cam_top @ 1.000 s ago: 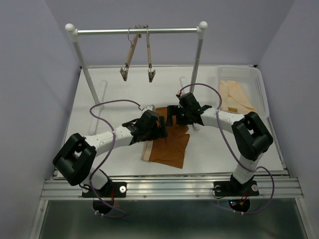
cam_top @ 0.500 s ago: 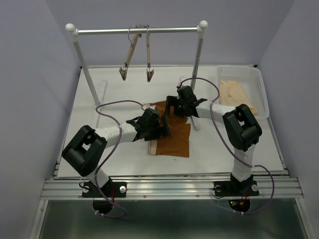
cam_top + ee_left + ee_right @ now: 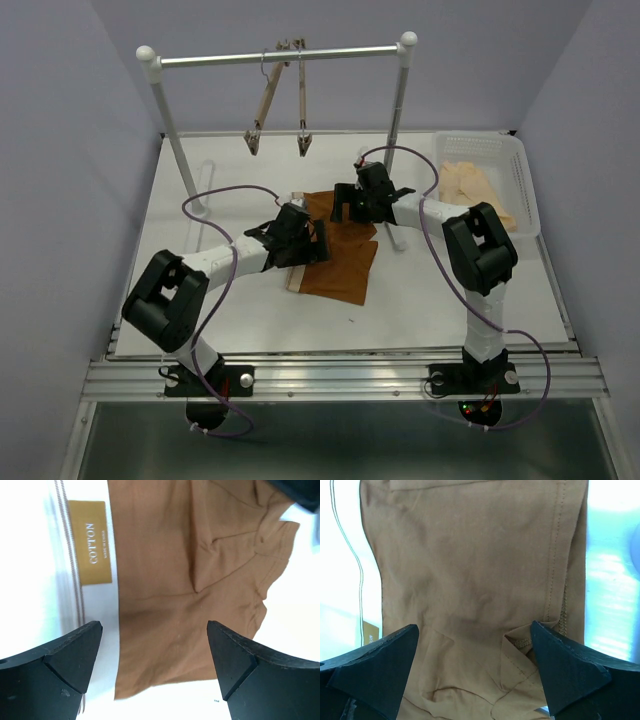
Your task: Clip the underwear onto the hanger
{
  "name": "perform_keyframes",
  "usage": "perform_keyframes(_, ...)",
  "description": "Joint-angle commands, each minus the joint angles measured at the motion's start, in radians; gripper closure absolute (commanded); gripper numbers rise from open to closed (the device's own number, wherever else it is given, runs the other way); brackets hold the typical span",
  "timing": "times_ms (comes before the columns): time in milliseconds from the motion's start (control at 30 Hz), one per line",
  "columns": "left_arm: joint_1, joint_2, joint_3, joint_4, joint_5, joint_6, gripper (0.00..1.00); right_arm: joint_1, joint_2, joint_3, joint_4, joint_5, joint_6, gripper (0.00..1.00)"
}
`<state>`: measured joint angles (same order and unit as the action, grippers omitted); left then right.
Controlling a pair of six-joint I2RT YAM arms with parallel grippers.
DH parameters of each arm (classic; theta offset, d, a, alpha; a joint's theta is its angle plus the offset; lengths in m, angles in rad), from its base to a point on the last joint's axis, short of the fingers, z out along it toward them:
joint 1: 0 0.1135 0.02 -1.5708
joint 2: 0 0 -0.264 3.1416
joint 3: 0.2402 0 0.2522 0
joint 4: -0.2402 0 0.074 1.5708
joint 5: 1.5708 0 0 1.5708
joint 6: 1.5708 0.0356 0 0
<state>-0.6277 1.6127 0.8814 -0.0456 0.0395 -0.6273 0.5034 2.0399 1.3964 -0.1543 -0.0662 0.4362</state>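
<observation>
- Evidently nothing is gripped yet: the underwear (image 3: 338, 268) lies flat on the worktop (image 3: 200, 310), under both arms' reach.
- Near its COTTON label (image 3: 90, 542), the left pincer (image 3: 154, 627) gapes wide. The right pincer (image 3: 474, 626) gapes wide over the far edge, probably to lift opposite ends.
- Well apart, the hanger (image 3: 262, 105), one of two alike, dangles from the steel rail (image 3: 330, 53), awaiting the cloth.
</observation>
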Motion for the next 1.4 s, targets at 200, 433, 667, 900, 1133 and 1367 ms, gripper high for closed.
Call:
perform_keyframes(200,-0.072,-0.347,0.033,-0.166,-0.156,0.087,0.01,-0.009,-0.26,-0.1,0.065,-0.151,-0.093,0.0)
perform_keyframes(433,-0.144,-0.517,0.157,-0.27,-0.204,0.121,0.01,-0.009,-0.469,-0.321,0.13,-0.126,-0.039,0.0)
perform_keyframes(667,-0.15,-0.576,0.304,-0.318,-0.171,0.167,0.01,-0.009,-0.615,-0.421,0.119,-0.052,-0.068,0.0)
perform_keyframes(900,-0.156,-0.643,0.453,-0.284,-0.19,0.215,0.01,-0.009,-0.679,-0.432,0.107,-0.032,-0.073,0.0)
perform_keyframes(1133,-0.156,-0.544,0.689,-0.319,-0.315,0.245,0.01,-0.009,-0.685,-0.428,0.098,-0.026,-0.074,0.0)
perform_keyframes(1367,-0.155,-0.303,1.043,-0.402,-0.427,0.273,0.01,-0.009,-0.693,-0.422,0.084,-0.004,-0.077,0.0)
